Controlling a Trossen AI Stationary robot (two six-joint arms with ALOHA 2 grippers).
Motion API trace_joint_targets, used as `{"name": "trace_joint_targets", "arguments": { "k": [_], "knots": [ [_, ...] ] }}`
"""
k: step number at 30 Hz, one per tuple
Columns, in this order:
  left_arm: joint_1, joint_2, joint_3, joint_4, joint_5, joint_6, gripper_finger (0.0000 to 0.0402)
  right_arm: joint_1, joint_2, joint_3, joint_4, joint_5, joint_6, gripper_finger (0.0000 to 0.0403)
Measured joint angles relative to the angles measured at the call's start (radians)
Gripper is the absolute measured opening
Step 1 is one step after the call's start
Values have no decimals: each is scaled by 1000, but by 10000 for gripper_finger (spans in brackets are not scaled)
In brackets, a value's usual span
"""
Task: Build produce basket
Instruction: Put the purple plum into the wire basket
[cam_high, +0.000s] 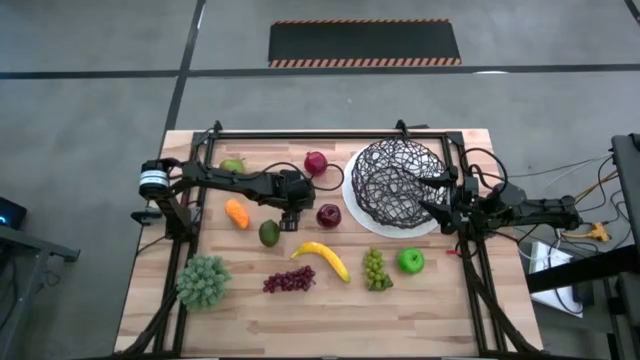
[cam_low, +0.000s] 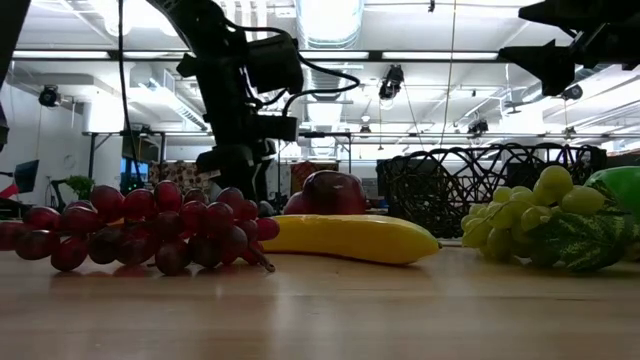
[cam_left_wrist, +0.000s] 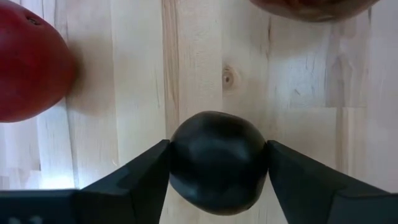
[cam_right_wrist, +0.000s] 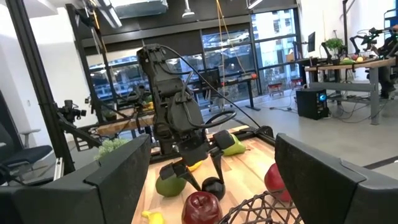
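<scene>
Reaching in from the table's left edge, the left arm stretches toward the middle of the pale wooden table, its left gripper pointing down with both fingers pressed against the sides of a small, smooth, dark round plum. The plum sits on the wood between a dark red apple on its right and a green avocado on its left. The right arm hangs above the right rim of the black wire-mesh basket, right gripper with fingers spread wide and holding nothing. The basket stands at the far right on its white plate, no produce inside.
</scene>
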Motion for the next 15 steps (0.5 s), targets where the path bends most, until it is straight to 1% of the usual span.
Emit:
{"name": "trace_joint_targets", "arguments": {
  "k": [4,7,12,15],
  "knots": [
    [-1,0,9,-12,-9,-2,227,0,0,0,0,0,0,325],
    [-8,-4,52,-49,-17,-8,226,0,0,0,0,0,0,325],
    [-25,-17,194,-140,-95,-21,226,0,0,0,0,0,-1,325],
    [-34,-17,292,-135,-119,-64,226,0,0,0,0,0,-1,325]
  ]
}}
